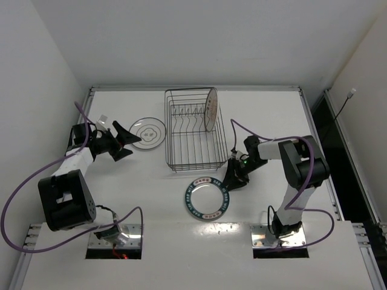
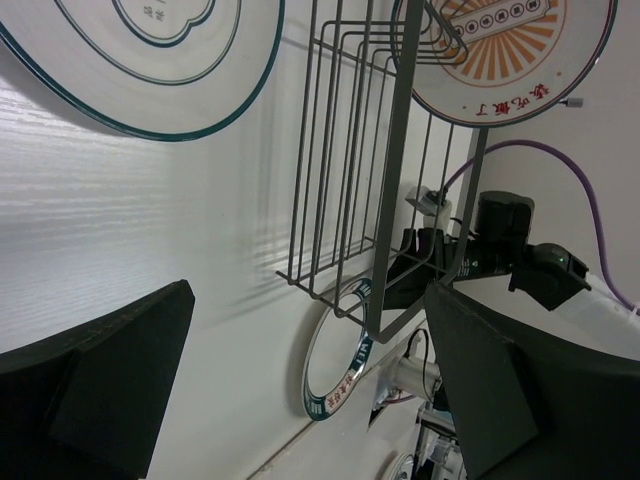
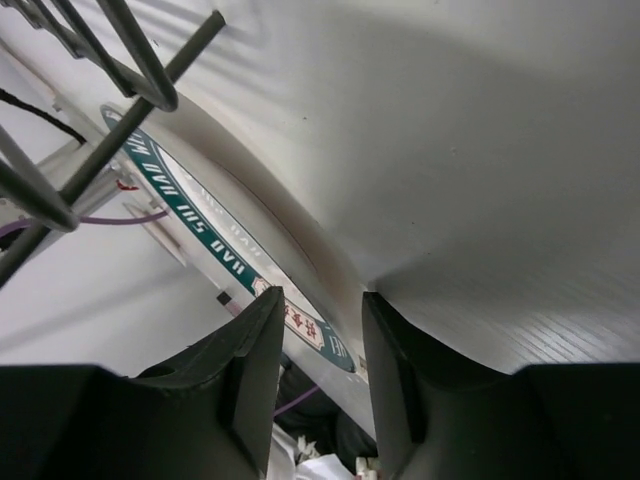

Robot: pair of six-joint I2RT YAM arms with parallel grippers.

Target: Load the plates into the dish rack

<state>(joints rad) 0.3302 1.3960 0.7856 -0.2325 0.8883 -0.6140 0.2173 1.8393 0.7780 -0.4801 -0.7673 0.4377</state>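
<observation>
Orange plate (image 1: 211, 109) stands in dish rack (image 1: 195, 130), right end. Ringed plate (image 1: 148, 133) lies left of rack, with left gripper (image 1: 135, 146) released beside it. Lettered plate (image 1: 207, 197) lies at rack's near side. Right gripper (image 1: 231, 181) is at its rim; cannot tell whether it clamps.

**Top view:** the table (image 1: 121, 181) is seen from above and behind the arm bases, and the whole work area is taken in. **Left wrist view:** the scene is shown rolled sideways from low over the table, looking across to the dish rack (image 2: 397, 170) and the right arm (image 2: 500, 230). **Right wrist view:** the lettered-rim plate (image 3: 200, 235) is seen at very close range. Rack and plate are shared by all three views.
</observation>
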